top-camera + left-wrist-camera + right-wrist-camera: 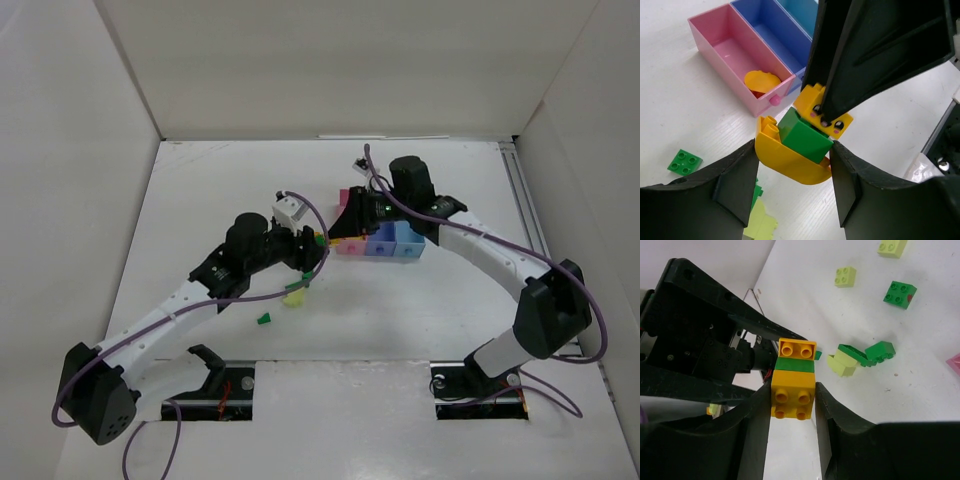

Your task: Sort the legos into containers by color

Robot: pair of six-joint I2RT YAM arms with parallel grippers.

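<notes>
Currently three legos (795, 372) locked in one stack, centre frame, beside containers (724, 67): left gripper (793, 156) clamped on orange curved piece (785, 164), right gripper (792, 395) clamped on orange face brick (807, 100), green brick (805, 135) between. Risk: parting jerk flings green brick loose.

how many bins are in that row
3: pink bin at one end, medium blue bin in the middle, light blue bin at the other end.

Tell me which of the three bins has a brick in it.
The pink bin, at the row's end: an orange-yellow piece lies inside; the blue bins show none.
</notes>
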